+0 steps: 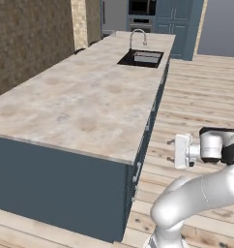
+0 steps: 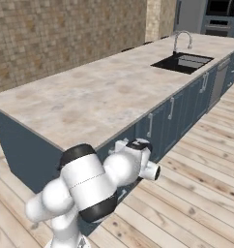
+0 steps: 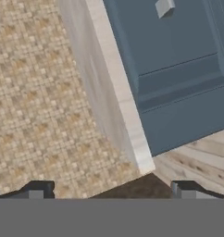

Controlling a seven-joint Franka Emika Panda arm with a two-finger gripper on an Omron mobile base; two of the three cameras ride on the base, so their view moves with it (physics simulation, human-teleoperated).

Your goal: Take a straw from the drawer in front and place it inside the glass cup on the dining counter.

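The dining counter [image 1: 75,106] has a beige marbled top over a dark blue-grey base. My gripper [image 1: 170,150] hovers open beside the counter's near corner, fingers pointing at the cabinet side, with nothing between them. In the hand view the gripper [image 3: 111,192] faces the counter's pale top edge [image 3: 118,97] and a shut blue-grey panel [image 3: 174,41] with a grey handle [image 3: 164,7]. All fronts along the base are shut, and I cannot tell which is the drawer. The straw and the glass cup are out of view.
A black sink [image 1: 140,58] with a curved tap [image 1: 137,36] sits at the counter's far end. Grey handles [image 2: 150,125] line the cabinet fronts. A brick wall [image 2: 65,34] runs behind the counter, and a wooden plank floor [image 1: 201,97] lies on my side.
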